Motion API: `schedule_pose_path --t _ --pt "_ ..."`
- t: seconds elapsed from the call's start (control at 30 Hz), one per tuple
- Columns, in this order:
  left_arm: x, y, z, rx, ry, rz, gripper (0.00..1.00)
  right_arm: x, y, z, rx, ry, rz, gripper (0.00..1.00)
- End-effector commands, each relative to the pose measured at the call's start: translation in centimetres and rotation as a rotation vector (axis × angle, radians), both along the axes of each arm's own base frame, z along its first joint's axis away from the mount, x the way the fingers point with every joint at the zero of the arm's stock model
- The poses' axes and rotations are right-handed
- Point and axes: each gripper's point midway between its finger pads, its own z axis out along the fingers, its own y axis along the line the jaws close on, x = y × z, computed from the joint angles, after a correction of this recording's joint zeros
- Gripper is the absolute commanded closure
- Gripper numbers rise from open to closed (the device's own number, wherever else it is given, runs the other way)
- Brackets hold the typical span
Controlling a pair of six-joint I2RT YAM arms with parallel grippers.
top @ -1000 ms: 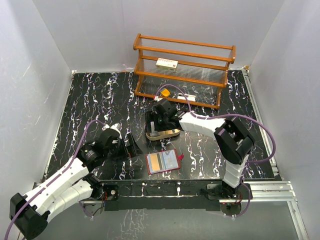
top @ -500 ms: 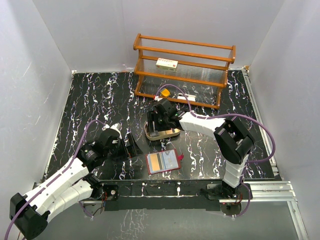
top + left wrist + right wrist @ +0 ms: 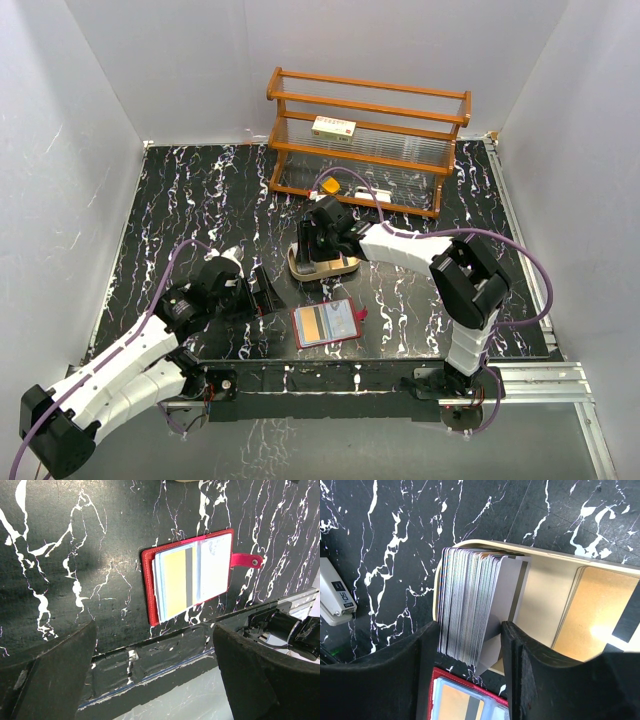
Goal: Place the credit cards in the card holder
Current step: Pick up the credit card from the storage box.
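The credit cards (image 3: 470,610) stand on edge as a thick stack in the tan oval tray (image 3: 545,600). My right gripper (image 3: 469,625) straddles the stack, and both fingers touch it. The last grey card leans against the right finger. In the top view the gripper (image 3: 318,250) covers the tray's (image 3: 345,266) left end. The red card holder (image 3: 325,322) lies open near the front edge. A yellow card with a grey stripe (image 3: 175,580) shows in its clear pocket. My left gripper (image 3: 154,630) is open and empty, just left of the holder (image 3: 192,575).
A wooden rack (image 3: 370,140) stands at the back with a white box with red marks (image 3: 334,127) on it. An orange piece (image 3: 330,186) lies on the rack's bottom shelf. The table's front edge (image 3: 165,650) runs under my left gripper. White walls enclose the table.
My right gripper has closed partway over the tray. The left arm and the card holder have not moved.
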Motion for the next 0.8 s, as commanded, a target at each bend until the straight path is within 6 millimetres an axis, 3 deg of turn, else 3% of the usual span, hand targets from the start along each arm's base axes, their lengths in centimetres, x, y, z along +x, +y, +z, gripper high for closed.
schedule_pose_path --t 0.0,0.3,0.6,0.77 --pt "-0.2 -0.1 0.0 -0.001 0.003 -0.02 0.01 0.8 1.4 4.7 0.1 -0.092 0.006 0.53" --pt "-0.2 -0.2 0.0 -0.001 0.005 -0.02 0.01 0.8 1.2 4.5 0.096 -0.086 -0.008 0.62" --pt "-0.1 -0.5 0.6 -0.03 -0.014 -0.019 0.01 0.7 0.3 3.7 0.049 -0.083 -0.017 0.82" --pt "0.0 -0.8 1.2 -0.037 -0.013 -0.032 0.01 0.4 0.0 4.8 0.063 -0.099 -0.02 0.89"
